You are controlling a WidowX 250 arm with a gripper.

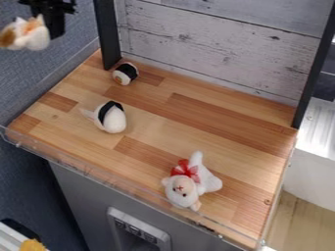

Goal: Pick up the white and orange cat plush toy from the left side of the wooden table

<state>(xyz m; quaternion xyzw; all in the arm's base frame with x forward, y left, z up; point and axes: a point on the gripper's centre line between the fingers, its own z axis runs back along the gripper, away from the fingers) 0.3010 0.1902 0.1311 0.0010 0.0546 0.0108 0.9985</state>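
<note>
At the upper left, the black gripper (51,26) is beyond the wooden surface's left edge, up in the air. A small white and orange plush toy (27,35) is held at its fingers. On the wooden surface (209,120), a sushi-roll plush (126,73) with a black band lies near the back left post. Nearer the left edge is a white rounded plush (111,118) with a black band and a pale tail-like end. Toward the front right lies a white plush animal (182,190) with a red bow.
A low transparent rim (114,179) runs along the front edge. Black posts (108,37) stand at both back corners before a whitewashed plank wall (216,44). A white metallic unit (317,147) stands to the right. Something yellow (31,245) is at the bottom left.
</note>
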